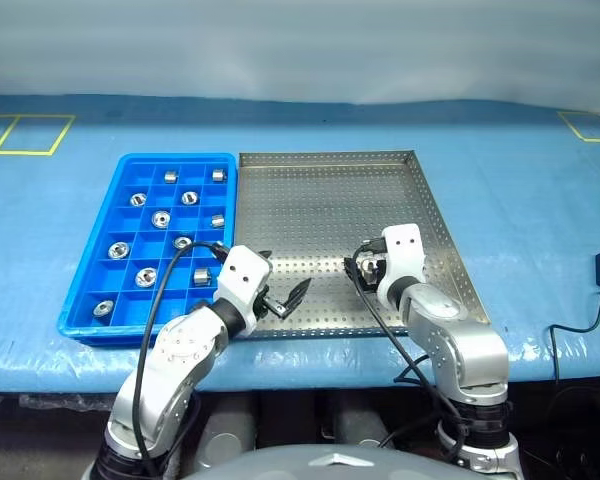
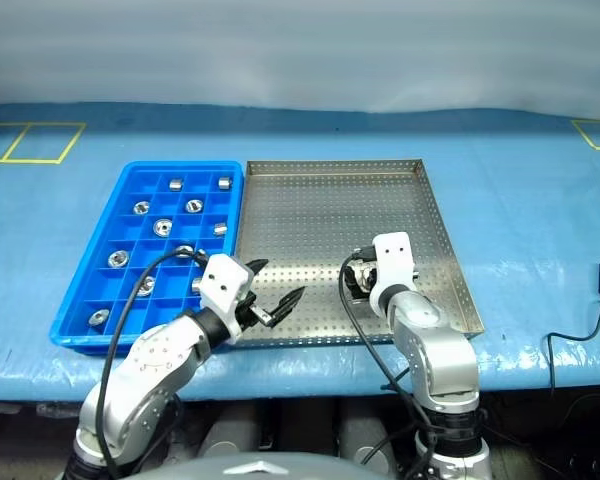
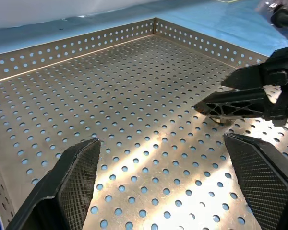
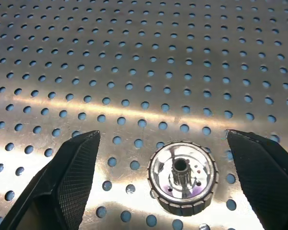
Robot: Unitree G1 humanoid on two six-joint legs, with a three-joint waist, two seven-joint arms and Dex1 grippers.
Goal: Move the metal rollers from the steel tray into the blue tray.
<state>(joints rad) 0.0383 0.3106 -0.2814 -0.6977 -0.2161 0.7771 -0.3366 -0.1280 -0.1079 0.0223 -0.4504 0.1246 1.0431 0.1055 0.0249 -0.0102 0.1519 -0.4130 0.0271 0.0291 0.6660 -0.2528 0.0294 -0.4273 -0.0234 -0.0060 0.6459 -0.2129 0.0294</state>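
Right wrist view puts 1 metal roller (image 4: 183, 178) low at centre on the steel tray (image 4: 144, 57), between our wide right claw (image 4: 182, 191) fingers. We judge it small, rigid, slippery; pinch its ribbed rim. Left claw (image 1: 285, 290) is wide too.

In the head views the right gripper (image 1: 365, 268) partly hides the roller (image 4: 183, 178) lying under it on the steel tray (image 1: 380, 190). The left arm covers the blue tray's (image 1: 90, 290) near right corner. In the left wrist view, the right gripper's upper part is cut off by the picture's edge.
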